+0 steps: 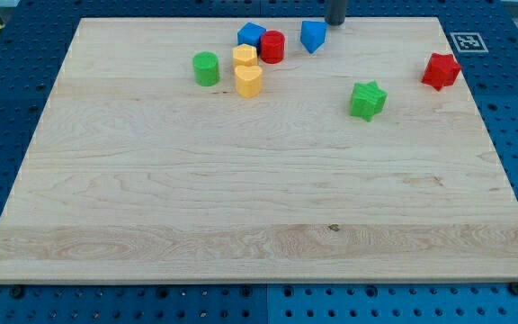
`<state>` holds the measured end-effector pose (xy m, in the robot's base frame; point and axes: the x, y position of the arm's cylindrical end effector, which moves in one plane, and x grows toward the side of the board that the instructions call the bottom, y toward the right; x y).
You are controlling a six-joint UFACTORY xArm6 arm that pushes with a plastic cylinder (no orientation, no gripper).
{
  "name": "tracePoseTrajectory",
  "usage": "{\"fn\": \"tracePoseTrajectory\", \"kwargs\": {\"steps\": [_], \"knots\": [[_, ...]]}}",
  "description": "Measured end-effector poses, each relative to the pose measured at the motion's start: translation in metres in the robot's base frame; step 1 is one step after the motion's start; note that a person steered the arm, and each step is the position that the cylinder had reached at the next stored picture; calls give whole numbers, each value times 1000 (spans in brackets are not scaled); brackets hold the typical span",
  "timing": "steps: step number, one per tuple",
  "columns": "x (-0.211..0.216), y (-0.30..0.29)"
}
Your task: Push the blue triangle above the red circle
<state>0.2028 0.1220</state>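
Observation:
The blue triangle [312, 36] lies near the view's top edge of the wooden board [259, 207], a short way right of the red circle [272, 46]. My tip [335, 22] stands at the board's top edge, just right of and slightly above the blue triangle, close to it; contact cannot be told. A blue cube [251, 35] sits against the red circle's upper left side.
A yellow hexagon [245, 56] and a yellow heart [248, 80] sit left of and below the red circle. A green cylinder [206, 68] is further left. A green star [367, 99] and a red star [441, 70] lie to the right.

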Motion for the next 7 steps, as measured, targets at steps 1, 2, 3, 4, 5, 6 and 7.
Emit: {"fn": "tracePoseTrajectory", "kwargs": {"steps": [1, 2, 3, 4, 5, 6, 7], "knots": [[11, 0], [35, -3], [52, -9], [61, -16], [66, -21], [74, 15], [55, 44]]}}
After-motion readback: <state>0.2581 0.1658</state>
